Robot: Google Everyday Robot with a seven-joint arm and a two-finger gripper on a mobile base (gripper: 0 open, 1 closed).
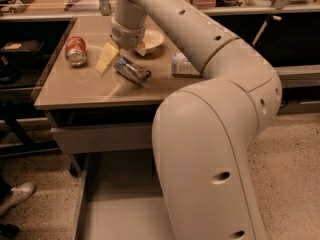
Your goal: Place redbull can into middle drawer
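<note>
The redbull can point(132, 70) lies on its side on the tan tabletop point(75, 91), silver top pointing front right. My gripper point(123, 54) hangs open just over the can's back end. One pale finger point(106, 59) is to the can's left, and the other point(140, 48) is behind it by the bowl. Neither finger grips the can. The middle drawer point(117, 216) is pulled out below the table, its smooth grey floor partly hidden by my arm.
A stouter red-orange can point(76, 50) lies at the table's left. A white bowl point(151, 39) sits behind the gripper, and a pale packet point(182, 65) lies to the right. A closed grey drawer front point(102, 136) sits under the tabletop. My bulky arm point(215, 149) fills the right foreground. A shoe point(17, 196) is on the floor at left.
</note>
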